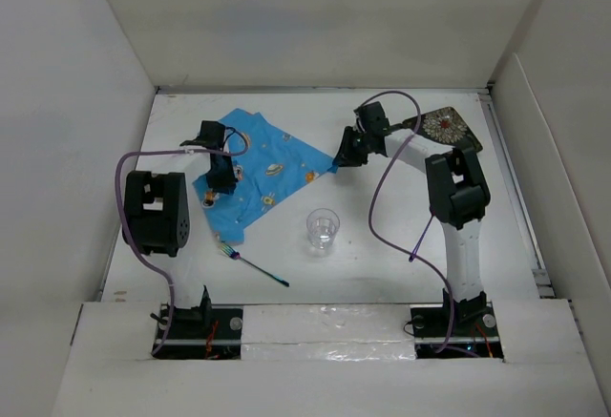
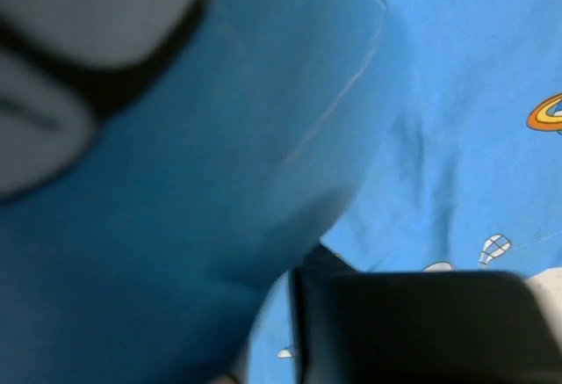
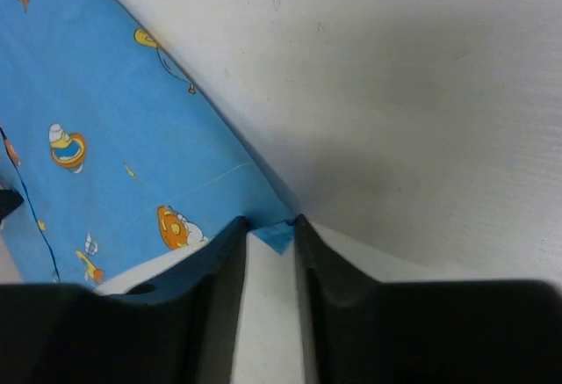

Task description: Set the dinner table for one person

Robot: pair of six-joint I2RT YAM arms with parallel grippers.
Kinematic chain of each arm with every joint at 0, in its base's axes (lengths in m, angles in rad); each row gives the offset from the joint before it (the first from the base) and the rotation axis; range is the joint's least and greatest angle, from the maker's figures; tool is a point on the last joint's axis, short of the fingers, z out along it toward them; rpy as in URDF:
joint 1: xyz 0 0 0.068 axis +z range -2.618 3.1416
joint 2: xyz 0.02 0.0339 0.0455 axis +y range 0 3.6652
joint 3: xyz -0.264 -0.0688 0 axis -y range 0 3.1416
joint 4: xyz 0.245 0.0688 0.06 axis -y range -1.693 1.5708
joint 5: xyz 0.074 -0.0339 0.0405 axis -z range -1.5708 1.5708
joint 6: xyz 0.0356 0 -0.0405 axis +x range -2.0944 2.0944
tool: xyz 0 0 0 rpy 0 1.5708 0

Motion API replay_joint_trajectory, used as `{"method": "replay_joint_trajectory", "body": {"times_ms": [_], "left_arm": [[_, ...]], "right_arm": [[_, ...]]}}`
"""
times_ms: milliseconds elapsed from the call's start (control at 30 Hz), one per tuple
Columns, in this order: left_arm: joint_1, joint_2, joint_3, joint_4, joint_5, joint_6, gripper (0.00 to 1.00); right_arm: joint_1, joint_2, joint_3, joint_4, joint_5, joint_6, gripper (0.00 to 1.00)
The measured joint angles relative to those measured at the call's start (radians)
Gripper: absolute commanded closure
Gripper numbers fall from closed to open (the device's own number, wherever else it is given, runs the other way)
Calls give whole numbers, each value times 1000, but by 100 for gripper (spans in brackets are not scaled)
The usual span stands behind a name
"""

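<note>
Right gripper (image 3: 270, 226) is clamping down on the pointed right corner of the blue space-print placemat (image 1: 277, 164), and in the wrist view the two dark fingers are sitting almost together with that small blue tip pinched between them, right at the surface (image 1: 382, 264). Over on the left, the left gripper (image 1: 220, 186) is sitting low on the placemat near its left edge. Its wrist view is filling with blurred blue cloth bulging close to the lens and only one black finger (image 2: 413, 327) is showing along the bottom, so I cannot tell whether it is clenched or released. The placemat is lying at an angle across the far left-centre of the surface, rumpled along its near-left side, with little planets and rockets showing on it. The surface itself is stretching white and matte across the whole floor of the enclosure, from the arm bases at the near edge to the far wall. A clear glass (image 1: 323, 228) is standing upright near the centre, just off the near-right edge of the placemat. A fork (image 1: 254, 265) with an iridescent handle is lying slantwise nearer the bases, its tines pointing toward the near corner of the placemat. A dark patterned plate (image 1: 451, 129) is resting in the far right corner, partly hidden behind the right arm.
</note>
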Motion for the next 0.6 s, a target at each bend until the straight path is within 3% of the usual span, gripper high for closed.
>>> {"method": "replay_joint_trajectory", "body": {"times_ms": [67,200,367,600], "left_arm": [[0,10,10,-1,-1,3,100],[0,37,50,-11,-2,5,100],[0,63,173,-31,45,-5,100],[3,96,598,-56,189,-45,100]], "right_arm": [[0,4,6,0,-11,7,79],[0,13,39,3,-32,21,100],[-9,4,65,40,-36,37,100],[-49,-140,100,24,32,22,100]]}}
